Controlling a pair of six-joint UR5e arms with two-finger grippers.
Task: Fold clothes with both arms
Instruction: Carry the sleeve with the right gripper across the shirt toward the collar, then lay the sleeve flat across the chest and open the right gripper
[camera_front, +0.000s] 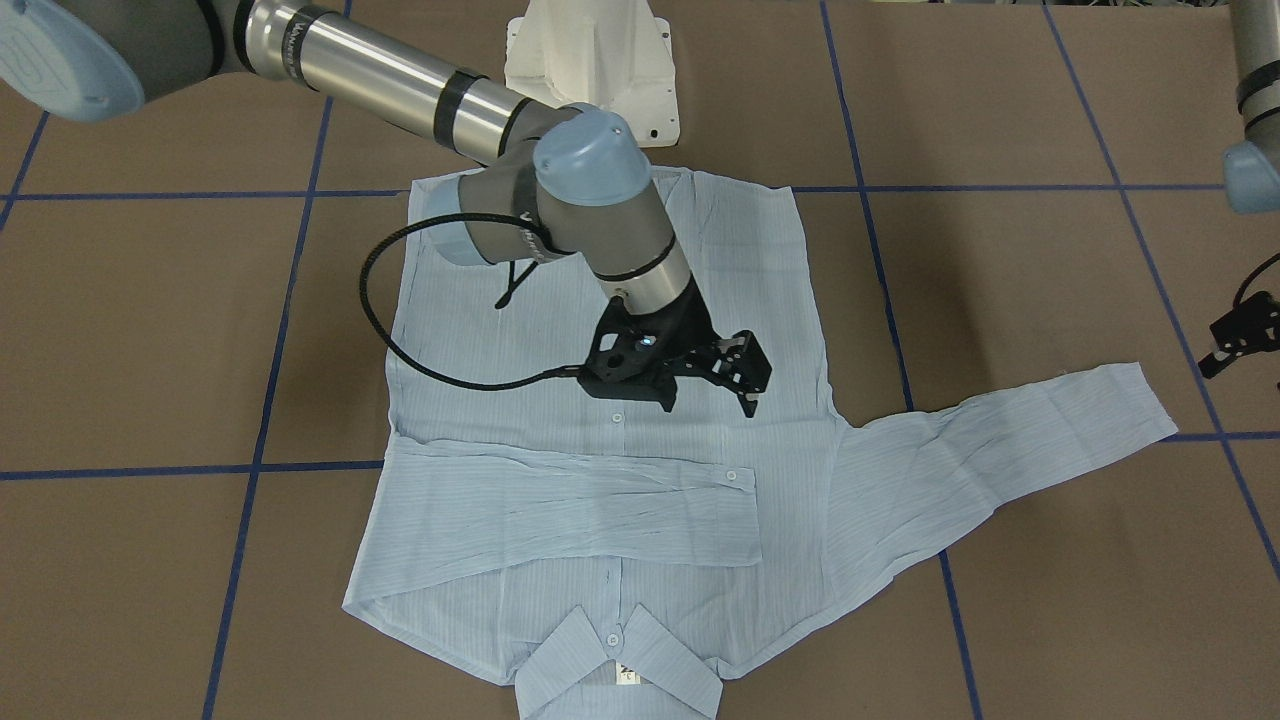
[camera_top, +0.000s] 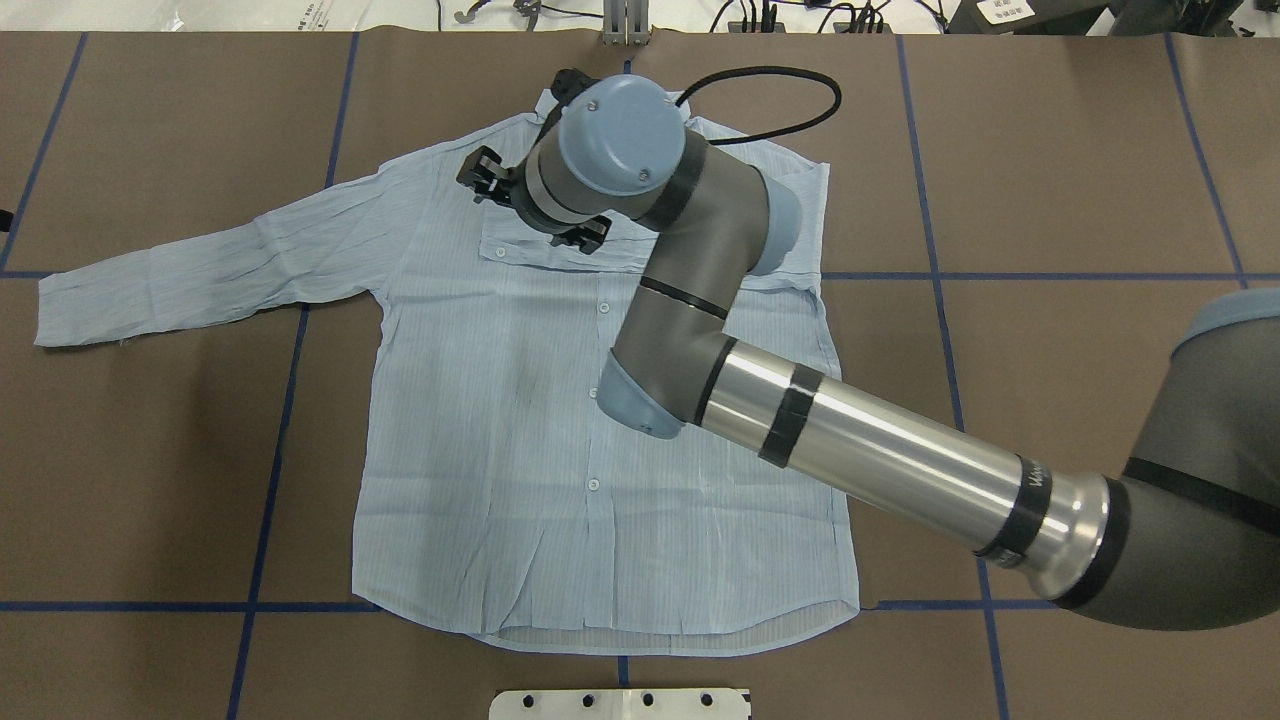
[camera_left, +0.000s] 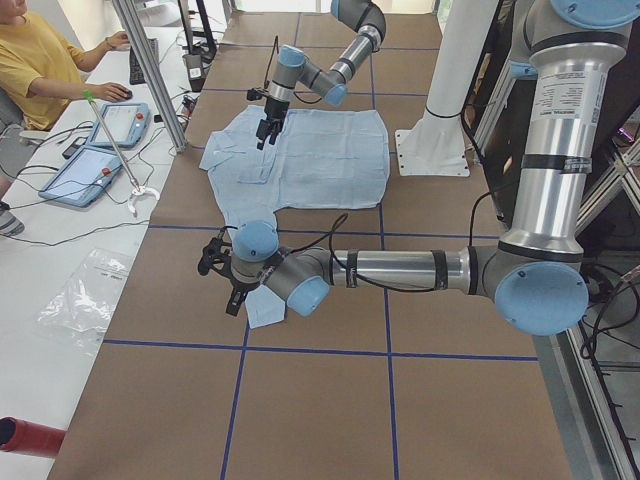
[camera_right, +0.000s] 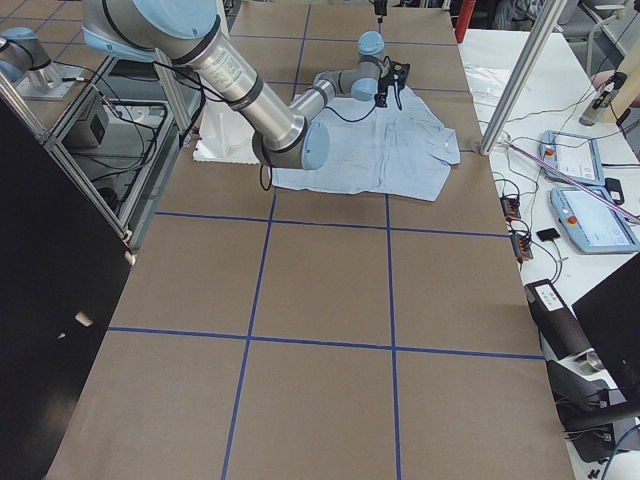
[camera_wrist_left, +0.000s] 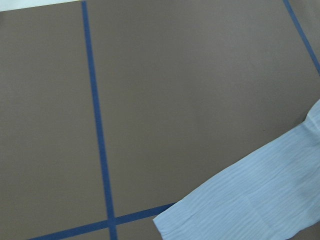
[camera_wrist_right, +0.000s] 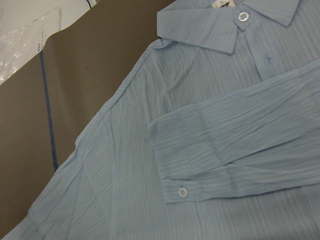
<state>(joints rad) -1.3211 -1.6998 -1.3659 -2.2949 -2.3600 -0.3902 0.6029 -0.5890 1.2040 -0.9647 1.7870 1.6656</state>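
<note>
From across the table, the right pincer (camera_front: 745, 385) hovered low over the chest of the light blue shirt (camera_front: 480, 420), its fingers apparently parted and pinching nothing. Just past its tips, toward the collar (camera_front: 615, 665), the folded sleeve (camera_front: 570, 505) lay flat across the front (that half of the job looked done), which probably accounts for the empty grasp. The outstretched sleeve (camera_front: 1000, 440) ran away from this pincer toward the left pincer (camera_front: 1240, 335), which was cut off by the frame's edge. Whether the left pincer was spread or pressed together could not be told.

From overhead, the right arm (camera_top: 880, 440) crossed the shirt diagonally and hid part of its front. Brown table (camera_top: 1050, 150) showed wide around the shirt's edges, leaving room to swing clear.

In the left side view, the left pincer hung close over the far end of the outstretched sleeve, seemingly placed for the next pick.

In the right side view, the shirt's hem lay on the robot's side of the right pincer and the control pendants (camera_right: 575, 155) sat well beyond it.

The left wrist camera showed the cuff (camera_wrist_left: 250, 205) flat on the table with its edge free, near a blue tape line (camera_wrist_left: 97, 125).

The right wrist camera showed the folded sleeve's cuff button (camera_wrist_right: 182, 191) beneath the right pincer, resting on the shirt front.
</note>
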